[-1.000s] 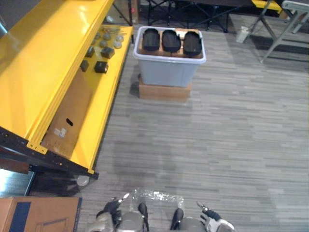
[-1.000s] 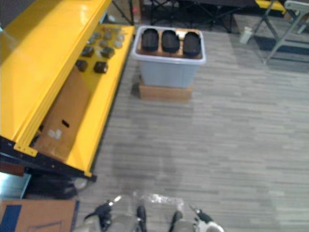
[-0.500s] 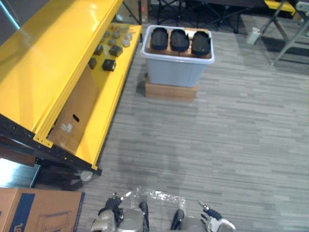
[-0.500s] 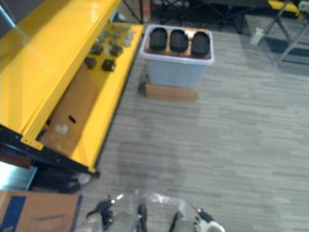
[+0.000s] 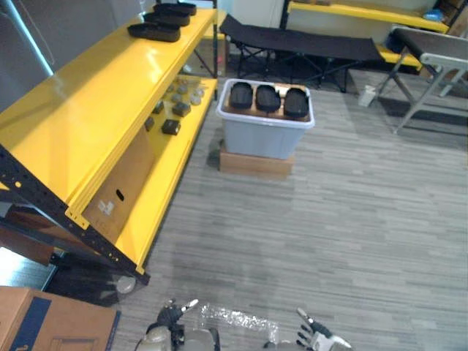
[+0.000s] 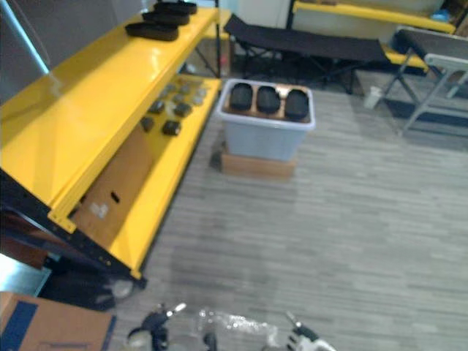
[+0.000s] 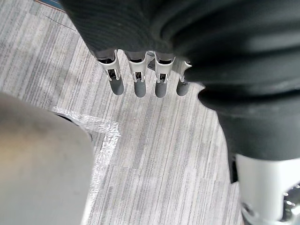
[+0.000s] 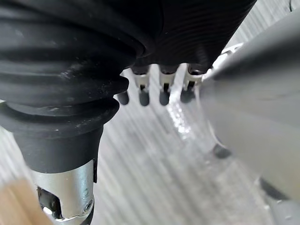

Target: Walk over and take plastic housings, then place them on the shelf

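Three black plastic housings lie side by side in a pale grey bin on the floor ahead, next to the yellow shelf. Three more black housings rest on the far end of the shelf's top board. My left hand and right hand hang low at the near edge, far from the bin. In the left wrist view the left hand's fingers point straight down over the floor, holding nothing. The right hand's fingers are likewise straight and hold nothing.
The bin stands on a flat cardboard box. Small dark parts and a cardboard sheet lie on the lower shelf board. A cardboard box is at near left. A black cot and folding table stand behind.
The whole picture has shifted: the camera looks further ahead, so the shelf's top board and its housings now show. Both hands stay low and hold nothing.
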You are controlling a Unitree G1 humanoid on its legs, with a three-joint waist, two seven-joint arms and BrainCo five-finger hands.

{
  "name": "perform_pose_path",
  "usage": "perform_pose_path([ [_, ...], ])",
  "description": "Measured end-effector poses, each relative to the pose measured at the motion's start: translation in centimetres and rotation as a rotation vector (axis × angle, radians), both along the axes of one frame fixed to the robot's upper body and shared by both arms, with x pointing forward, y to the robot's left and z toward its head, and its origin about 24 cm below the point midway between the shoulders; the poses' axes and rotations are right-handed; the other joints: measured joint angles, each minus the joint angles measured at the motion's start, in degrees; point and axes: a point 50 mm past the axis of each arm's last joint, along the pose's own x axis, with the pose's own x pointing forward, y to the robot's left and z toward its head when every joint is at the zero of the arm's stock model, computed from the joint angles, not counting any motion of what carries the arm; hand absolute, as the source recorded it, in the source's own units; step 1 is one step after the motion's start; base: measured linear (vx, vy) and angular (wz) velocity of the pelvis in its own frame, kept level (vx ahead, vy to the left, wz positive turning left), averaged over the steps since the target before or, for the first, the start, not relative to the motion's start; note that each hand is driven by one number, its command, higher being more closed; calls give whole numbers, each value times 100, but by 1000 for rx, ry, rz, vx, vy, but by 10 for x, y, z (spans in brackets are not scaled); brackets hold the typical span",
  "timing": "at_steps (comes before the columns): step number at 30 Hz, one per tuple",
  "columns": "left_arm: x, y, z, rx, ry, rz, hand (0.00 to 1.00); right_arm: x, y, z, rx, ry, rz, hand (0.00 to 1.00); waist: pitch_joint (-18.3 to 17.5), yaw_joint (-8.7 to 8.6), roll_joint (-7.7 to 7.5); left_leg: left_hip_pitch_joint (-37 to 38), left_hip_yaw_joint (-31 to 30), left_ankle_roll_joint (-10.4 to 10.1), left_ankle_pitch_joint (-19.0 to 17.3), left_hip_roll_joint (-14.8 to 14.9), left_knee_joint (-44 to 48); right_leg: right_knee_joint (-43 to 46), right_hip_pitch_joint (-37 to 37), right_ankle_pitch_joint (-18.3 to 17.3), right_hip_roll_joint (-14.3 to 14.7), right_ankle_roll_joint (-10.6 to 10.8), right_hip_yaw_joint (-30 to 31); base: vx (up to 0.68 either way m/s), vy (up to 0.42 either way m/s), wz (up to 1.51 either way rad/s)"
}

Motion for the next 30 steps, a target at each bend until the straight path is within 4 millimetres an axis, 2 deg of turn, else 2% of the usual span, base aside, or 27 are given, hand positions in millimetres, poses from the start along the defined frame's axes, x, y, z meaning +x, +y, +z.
perform_pose_path([
  [1, -1, 1, 0, 1, 2, 10, 0, 1, -3, 1, -4, -9, -14, 0, 24, 10, 102, 15, 56, -17, -149, 180, 193, 388, -182, -30, 60, -116, 76, 29, 147, -48],
  [2, -4, 10, 0, 15, 13, 41, 0, -1, -4, 0, 2, -5, -26, 0, 28, 31, 64, 82, 120, -65, -297, 363, 337, 594, -325, -157, 116, -274, 80, 36, 98, -41],
  [5, -9, 19, 0, 43, 32, 60, 0, -6, -3, -1, 30, -20, -67, 0, 22, 10, 48, 35, 105, -241, -512, 737, 572, 191, -623, -154, 316, -253, 94, 88, 11, -19],
  [7, -7, 18, 0, 47, 26, 61, 0, -8, -6, -1, 34, -27, -90, 0, 22, 11, 55, -4, 79, -342, -624, 814, 683, -376, -777, -61, 317, -180, 112, 180, -39, -2],
  [10, -3, 13, 0, 27, 12, 107, 0, -8, -8, 0, 32, -36, -103, 0, 25, -2, 58, -9, 20, -558, -926, 830, 1054, -870, -860, 306, 314, -285, 115, 259, -152, 13],
  [12, 5, -1, 1, -5, -7, 105, 0, -6, -6, 1, 35, -49, -102, 0, 42, -68, 104, 18, -221, -774, -1147, 856, 1202, -705, -854, 827, 375, -445, 184, 335, -304, 51],
  [13, 8, -10, 1, -28, -13, 110, 0, -6, -12, 2, 16, -43, -101, 0, 64, -91, 206, 133, -276, -810, -1165, 945, 1067, -489, -865, 647, 420, -523, 74, 307, -239, 41],
  [15, 9, -16, 1, -49, -19, 140, 0, -4, -14, 3, 4, -44, -93, 0, 44, -121, 247, 386, -255, -994, -1060, 1035, 735, -100, -954, 158, 446, -643, -12, 343, -219, 15],
  [16, 8, -17, 0, -60, -15, 154, 0, -1, -15, 3, 0, -52, -91, 0, 41, -146, 273, 271, -229, -1042, -958, 1057, 964, 81, -982, -85, 445, -660, -51, 340, -250, 10],
  [18, 14, -21, 3, -94, -42, 194, 0, 0, -18, 4, -27, -49, -99, 0, 92, -185, 358, -185, -221, -1174, -527, 1269, 2074, 303, -945, -325, 461, -813, -58, 330, -253, -3],
  [19, 15, -22, 4, -113, -54, 227, 0, 0, -20, 4, -43, -44, -92, 0, 108, -186, 444, -489, -215, -1245, -99, 1436, 2795, 279, -812, -371, 495, -890, -59, 352, -196, -10],
  [21, 16, -23, 4, -148, -64, 291, 0, 2, -22, 5, -85, -37, -39, 0, 175, -195, 501, -830, -205, -1223, -106, 1587, 3485, 33, -415, -385, 553, -915, -59, 419, -135, -1],
  [23, 15, -19, 5, -157, -79, 335, 0, 6, -19, 5, -119, -41, 40, 0, 227, -134, 484, -1090, -194, -1154, -146, 1464, 3496, -308, -11, -390, 530, -916, -52, 352, -49, 4],
  [25, 19, -11, 10, -159, -122, 383, 0, 22, -15, 9, -143, -82, 101, 0, 328, -64, 350, -1543, -143, -1030, -210, 1130, 3011, -638, 279, -615, 404, -808, 46, 294, 27, 1],
  [26, 22, -7, 13, -153, -146, 384, 0, 37, -13, 14, -156, -122, 121, 0, 454, 25, 320, -1777, -33, -1006, -187, 990, 2480, -717, 413, -680, 335, -766, 91, 319, 112, -20],
  [27, 21, -4, 13, -142, -145, 376, 0, 46, -14, 18, -176, -153, 134, 0, 568, 139, 295, -1977, 101, -986, -70, 842, 1878, -738, 553, -809, 248, -625, 139, 321, 141, -25],
  [28, 19, -2, 12, -150, -148, 397, 0, 51, -14, 21, -188, -170, 143, 0, 602, 190, 316, -2067, 137, -986, 65, 795, 1563, -733, 646, -872, 237, -574, 156, 466, 255, -29],
  [29, 12, 5, 12, -117, -144, 388, 0, 57, -15, 24, -199, -191, 147, 0, 593, 275, 352, -2114, 128, -897, 541, 740, 862, -599, 755, -1102, 234, -414, 236, 536, 281, -47],
  [30, 0, 13, 8, -72, -114, 364, 0, 61, -8, 25, -187, -199, 170, 0, 659, 414, 183, -1930, 321, -422, 766, 695, 1048, -386, 878, -1323, 135, -384, 535, 566, 271, -43],
])
